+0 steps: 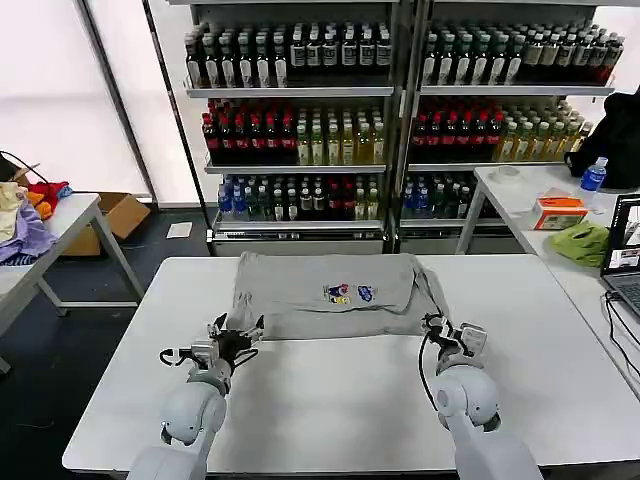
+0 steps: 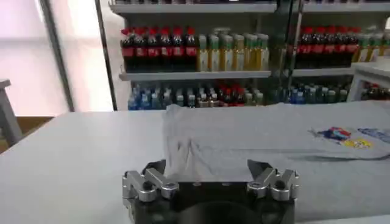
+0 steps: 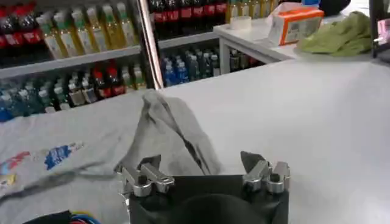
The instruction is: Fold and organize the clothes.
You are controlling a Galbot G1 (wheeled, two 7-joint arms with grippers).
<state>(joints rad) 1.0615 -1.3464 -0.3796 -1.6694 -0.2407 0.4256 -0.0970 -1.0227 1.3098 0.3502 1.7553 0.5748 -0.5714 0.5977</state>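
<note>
Shirt (image 1: 325, 295), soft grey rumpled rectangle; left gripper (image 1: 232, 337) and right gripper (image 1: 447, 335) jaws spread, empty.

Bright, even daylight floods in through the tall frosted windows (image 1: 45, 100) behind the shelves, which are blown out to near white. The white table (image 1: 330, 400) reflects this light softly, with no hard glare. Shadows are faint, just a thin dark edge under the grey shirt (image 1: 320, 295). In the wrist views the nearby metal parts look sharp, and the bottles (image 2: 195, 52) on the shelves behind are slightly blurred.
</note>
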